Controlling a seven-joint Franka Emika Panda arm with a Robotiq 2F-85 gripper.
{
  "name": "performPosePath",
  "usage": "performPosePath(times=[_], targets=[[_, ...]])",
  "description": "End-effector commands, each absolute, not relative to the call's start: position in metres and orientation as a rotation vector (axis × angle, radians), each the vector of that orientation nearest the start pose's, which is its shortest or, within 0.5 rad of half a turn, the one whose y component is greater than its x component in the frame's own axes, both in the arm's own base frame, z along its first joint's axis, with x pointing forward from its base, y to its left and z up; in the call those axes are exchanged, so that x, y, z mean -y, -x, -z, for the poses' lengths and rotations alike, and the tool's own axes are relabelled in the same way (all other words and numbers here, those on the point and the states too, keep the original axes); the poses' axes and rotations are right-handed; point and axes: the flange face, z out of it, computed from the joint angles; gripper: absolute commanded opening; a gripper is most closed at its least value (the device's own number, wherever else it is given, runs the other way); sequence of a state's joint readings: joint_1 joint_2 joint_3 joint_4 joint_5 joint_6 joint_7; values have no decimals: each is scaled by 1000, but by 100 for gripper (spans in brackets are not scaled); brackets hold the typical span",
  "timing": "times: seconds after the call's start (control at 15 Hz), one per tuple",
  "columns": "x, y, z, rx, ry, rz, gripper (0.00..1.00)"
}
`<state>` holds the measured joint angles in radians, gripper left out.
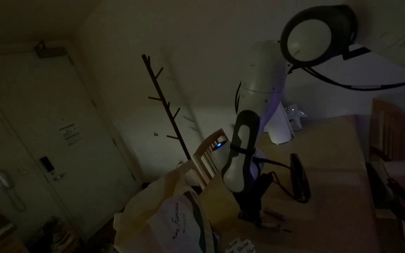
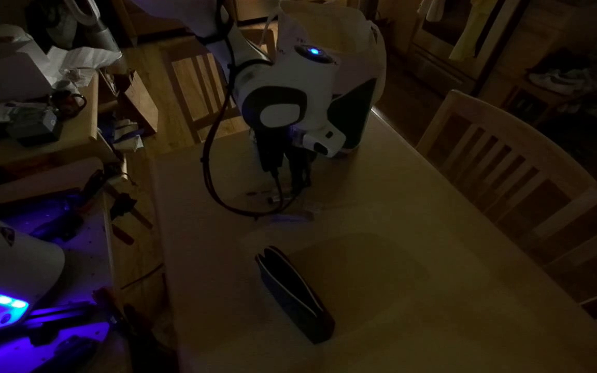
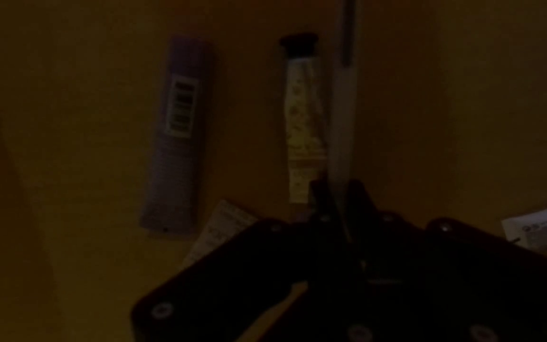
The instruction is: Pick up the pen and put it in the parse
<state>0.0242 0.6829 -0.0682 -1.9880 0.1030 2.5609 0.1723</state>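
it's dim in here, but i can see the gripper (image 3: 338,192) has its fingers set close together with a clear pen (image 3: 343,109) pinched between them, the pen jutting out past the tips; whether it touches the bench (image 2: 423,311) i can't tell. just beside it in the wrist view lies a pale patterned tube (image 3: 303,114) with a dark cap, then a purple tube (image 3: 174,161) with a pale label, and a printed packet (image 3: 221,228) partly hidden by the gripper. a white printed item (image 3: 546,225) pokes in at the edge of that view. the black pouch (image 2: 296,298) rests on the bench well apart from the gripper, its long mouth gaping. in both exterior views a big bag (image 1: 172,218) with a green patch stands near the robot arm (image 1: 262,77), and wooden chairs (image 2: 530,141) stand by the bench
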Motion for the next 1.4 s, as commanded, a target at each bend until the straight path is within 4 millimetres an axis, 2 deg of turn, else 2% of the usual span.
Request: performPosePath(times=[0.0,0.4,0.6,0.67,0.87,0.93,1.13,1.33], targets=[[31,-560,-151,-568,3172,-209,3],[32,-531,-217,-662,3278,-160,3],[31,-514,-249,-535,3283,-7,3],[32,-537,-227,-588,3283,-90,11],[31,-523,-248,-562,3278,-34,11],[31,-521,-249,-561,3276,-30,3],[41,-525,-259,-857,3317,116,3],[51,-513,-265,-1130,3295,207,3]])
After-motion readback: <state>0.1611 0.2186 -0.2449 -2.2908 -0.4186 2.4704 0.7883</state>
